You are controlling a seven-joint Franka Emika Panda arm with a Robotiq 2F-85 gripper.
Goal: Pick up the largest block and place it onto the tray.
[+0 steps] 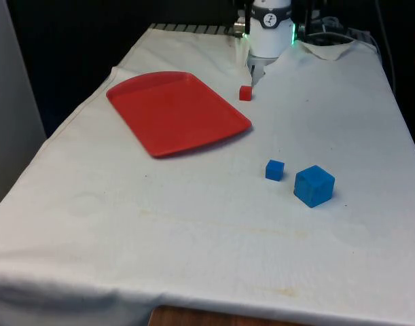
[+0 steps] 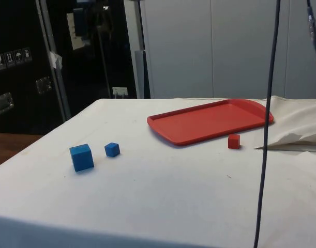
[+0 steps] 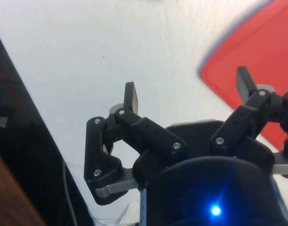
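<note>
lg blue block [image 1: 314,185] well apart frm spread fingers [image 3: 130,97]

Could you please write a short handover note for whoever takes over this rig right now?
Gripper: open, holding nothing, high above the cloth by an edge of the red tray.
Large blue block: on the cloth near the front view's right, untouched.
Small blue block sits close beside it; small red block lies just off the tray.
Done: nothing yet; the tray holds nothing.
Left: grasp the large blue block, carry it over, set it on the tray.
</note>
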